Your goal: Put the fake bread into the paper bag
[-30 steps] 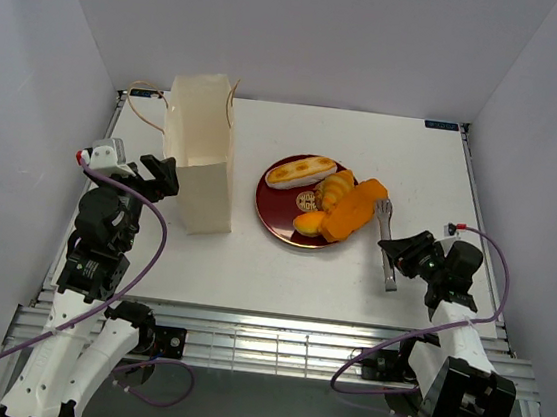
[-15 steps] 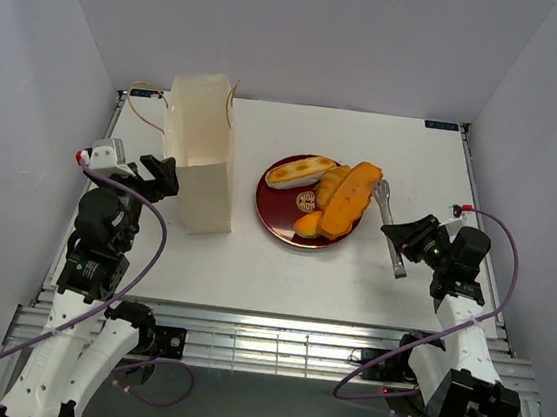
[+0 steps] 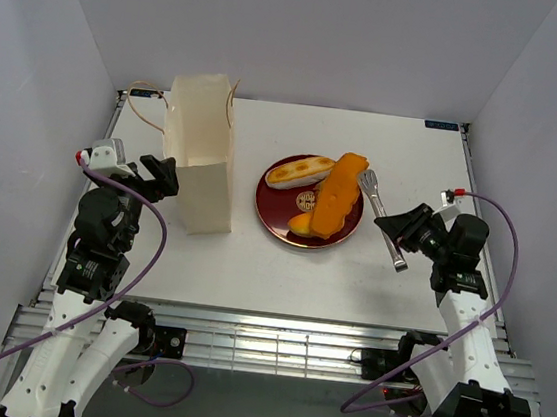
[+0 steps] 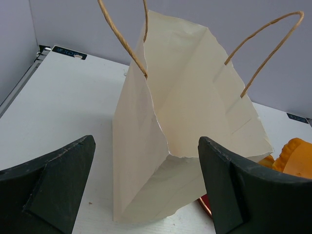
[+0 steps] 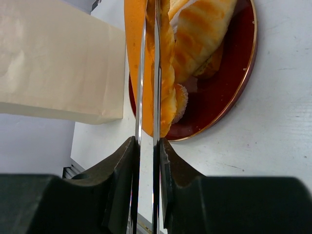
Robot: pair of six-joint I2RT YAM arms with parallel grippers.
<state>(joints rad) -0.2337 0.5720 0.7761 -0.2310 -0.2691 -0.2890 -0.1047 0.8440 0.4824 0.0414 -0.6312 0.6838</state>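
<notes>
Two arms stand at the near edge of the table (image 3: pixel 282 269). The left gripper (image 3: pixel 164 177) is empty, its fingers (image 4: pixel 48 185) spread wide on either side of the one paper bag (image 3: pixel 201 160). At 3 o'clock from the plate, the right gripper (image 3: pixel 404 230) is clamped tight on the handle of the single pair of silver tongs (image 3: pixel 382 218). The tong blades are pinched together on the edge of the flat orange slab (image 3: pixel 332 197).

One dark red plate (image 3: pixel 267 205) sits mid-table. Three pastries can be counted on it:
- The slab lies slantwise across the plate, from 6 toward 1 o'clock.
- One cream-striped roll (image 3: pixel 300 172) lies at 11 o'clock.
- One small golden piece (image 3: pixel 302 223) peeks from under the slab at 6 o'clock.

Anything else under the slab is hidden. The bag stands upright at 9 o'clock from the plate, mouth open, with two brown string handles (image 4: pixel 273 44). No bread is inside it.

A second ago the slab hung off the plate's rim at 3 o'clock, and the tongs lay low beside it. Since then the slab has swung up over the plate and covered the ridged pastry. The tongs and right wrist have moved farther from the arm's base. The bag and left arm have not moved.
</notes>
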